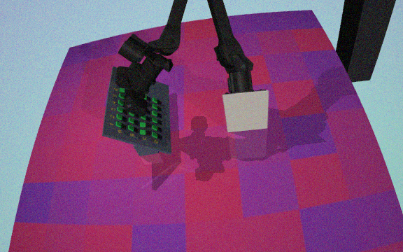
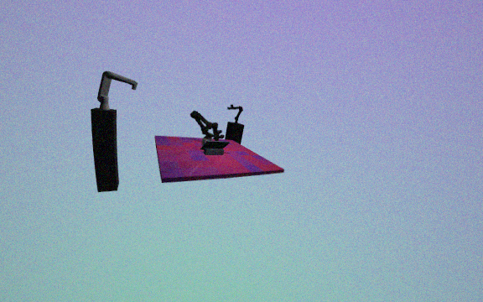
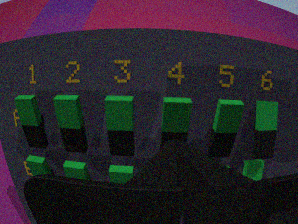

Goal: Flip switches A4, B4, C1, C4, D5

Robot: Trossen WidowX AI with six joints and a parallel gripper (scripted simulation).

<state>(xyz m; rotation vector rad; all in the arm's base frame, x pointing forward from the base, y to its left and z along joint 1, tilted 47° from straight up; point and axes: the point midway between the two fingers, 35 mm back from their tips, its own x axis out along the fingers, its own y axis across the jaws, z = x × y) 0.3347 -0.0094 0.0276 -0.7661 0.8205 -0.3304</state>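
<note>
The dark switch panel (image 1: pixel 166 134) (image 2: pixel 215 145) (image 3: pixel 150 50) stands tilted on a base, with green-and-black switches. My gripper (image 1: pixel 141 113) (image 3: pixel 173 148) is shut and empty, its tips low over the panel around B4. The A4 switch (image 1: pixel 121 103) (image 3: pixel 177 114) shows a darker green face with a bright far edge, like A1 to A3. A6 (image 3: pixel 266 116) shows a plain bright green face. The C1 switch (image 1: pixel 143 132) looks bright, like C2. The D5 switch (image 1: pixel 154 106) shows, but its tilt is too small to tell. B4 and C4 are hidden by the gripper.
The patterned table (image 1: pixel 215 210) (image 2: pixel 225 165) carries the panel. My arm's cream base block (image 1: pixel 247 112) stands beside the panel. Black pedestals (image 1: pixel 366 42) (image 2: pixel 106 151) (image 2: pixel 235 132) stand off the table, two of them with arms in the exterior view.
</note>
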